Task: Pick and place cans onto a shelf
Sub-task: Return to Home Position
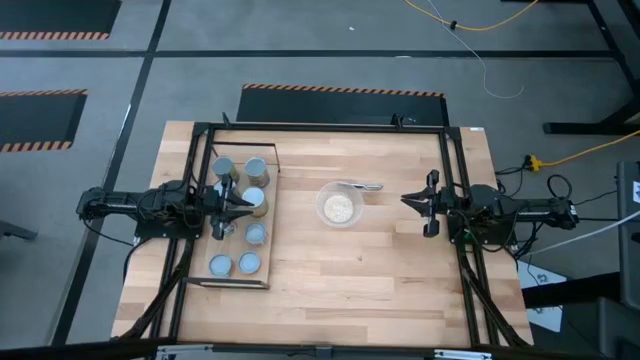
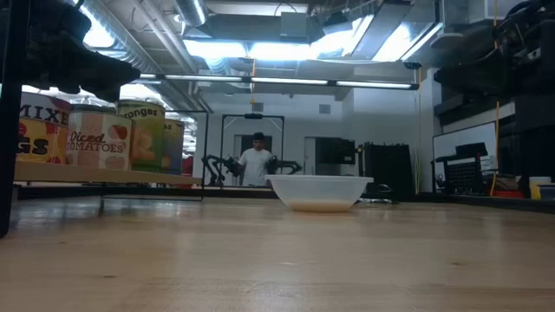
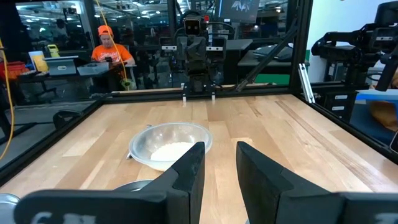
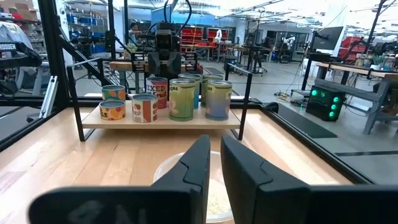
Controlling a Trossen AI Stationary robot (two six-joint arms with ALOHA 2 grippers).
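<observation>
Looking straight down, we are seeing a pale wooden plank tabletop [image 1: 400, 290]. A wide clear bowl of pale grains [image 1: 339, 207] is sitting mid-table, with a thin silver-and-black utensil [image 1: 362, 186] lying just beside its rim. On the bowl's left-arm side, a rectangular light-wood shelf framed in thin black wire [image 1: 268, 215] is carrying small round tins with silvery-blue lids [image 1: 256, 233]. At least six are showing, all upright. The left gripper [image 1: 247, 205] is hanging over the middle of the shelf. The right gripper [image 1: 405, 200] is waiting on the bowl's other side, apart from it.

From table height, the shelf board is sitting raised on its wire legs. The tins' glossy printed labels are facing us. A person [image 2: 257, 163] is standing far behind the bowl.

Through the left wrist, that gripper's smooth dark fingers are standing parted with nothing between them, pointing over the bowl.

Through the right wrist, the fingers are parted by only a narrow slit and gripping nothing. Beyond the bowl, green, orange and red cylinders are standing in rows on the shelf.

We are judging the placing finished, with the arms held clear so that no tin gets knocked.
</observation>
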